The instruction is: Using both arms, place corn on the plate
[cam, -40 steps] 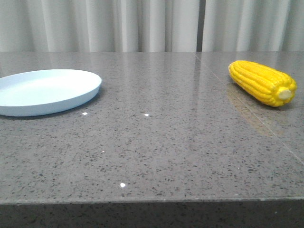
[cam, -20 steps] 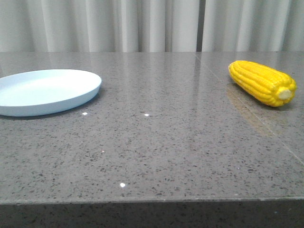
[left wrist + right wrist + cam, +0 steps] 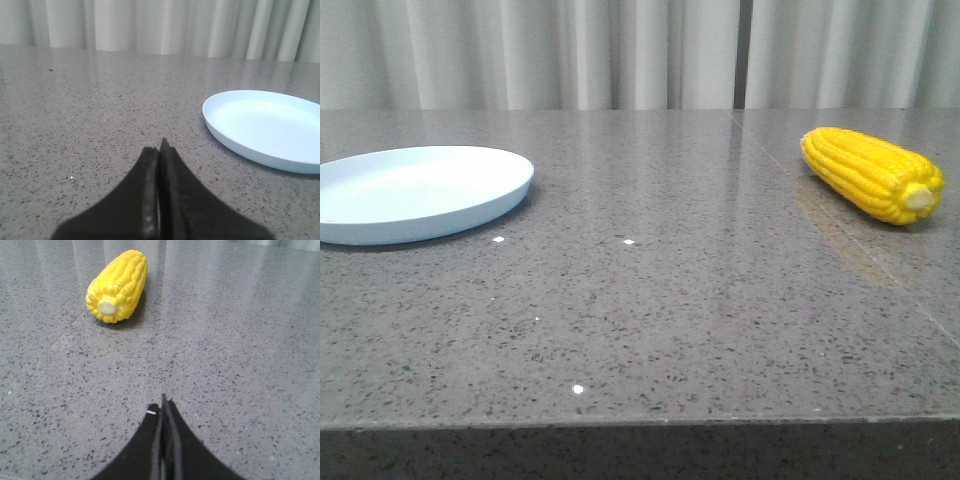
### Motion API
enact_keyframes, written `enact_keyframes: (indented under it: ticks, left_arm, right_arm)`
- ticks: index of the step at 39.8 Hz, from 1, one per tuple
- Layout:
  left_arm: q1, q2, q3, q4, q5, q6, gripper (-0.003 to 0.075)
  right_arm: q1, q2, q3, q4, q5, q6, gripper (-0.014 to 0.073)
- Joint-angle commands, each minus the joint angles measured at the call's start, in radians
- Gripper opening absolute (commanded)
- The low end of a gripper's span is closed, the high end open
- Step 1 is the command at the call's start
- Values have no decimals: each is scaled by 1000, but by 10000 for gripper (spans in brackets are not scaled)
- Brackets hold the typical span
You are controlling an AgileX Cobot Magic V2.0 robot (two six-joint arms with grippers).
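Note:
The yellow corn (image 3: 872,173) lies on the grey stone table at the far right, its pale stub end toward the front; it also shows in the right wrist view (image 3: 118,286). The pale blue plate (image 3: 415,192) sits at the left and holds nothing; it shows in the left wrist view (image 3: 270,129) too. My left gripper (image 3: 159,148) is shut and empty, short of the plate and high over the table. My right gripper (image 3: 163,404) is shut and empty, well short of the corn. Neither gripper shows in the front view.
The speckled grey table (image 3: 650,300) ends at a front edge low in the front view. A pale curtain (image 3: 620,50) hangs behind the table. A seam in the stone (image 3: 800,200) runs past the corn.

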Motion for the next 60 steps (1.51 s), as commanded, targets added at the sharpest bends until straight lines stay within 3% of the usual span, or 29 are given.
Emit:
enact_keyframes:
  ticks: [1,7,15,22,25,31,39,45,47,50,56,60]
  left_arm:
    - [4,-21,4,-6,-81,0,-20]
    - [4,-21,4,2,-119,0,-20]
    - [4,-21,-36,2,-367,0,-20]
    - [4,20,-224,106,-200,0,-20]
    - [4,73,-311,177,-132,0,-20]
    - [4,232,-452,179,-61,0,-20]
    - [4,350,-515,179,-32,0,-20]
    - [4,350,-515,166,-41,0,-14]
    - [4,350,-515,166,-36,0,18]
    - [4,350,-515,151,-30,0,150]
    - [4,350,-515,52,-16,-2,552]
    - [4,350,-515,43,-16,-2,667]
  right_arm:
    - [-4,-16,-5,9,-85,-8,-68]
    - [-4,-16,-5,15,-123,-8,-68]
    - [-4,-16,-81,42,-208,-8,-67]
    - [-4,-2,-260,46,-152,-8,-64]
    - [-4,49,-366,48,-79,-8,-58]
    - [-4,216,-511,49,-27,-8,-58]
    - [-4,382,-584,89,-33,-7,-58]
    - [-4,401,-580,89,-34,-7,-51]
    - [-4,401,-580,89,-33,-7,-22]
    - [-4,401,-580,89,-33,-7,99]
    - [-4,401,-580,89,-33,-7,500]
    - [-4,401,-580,89,-33,-7,659]
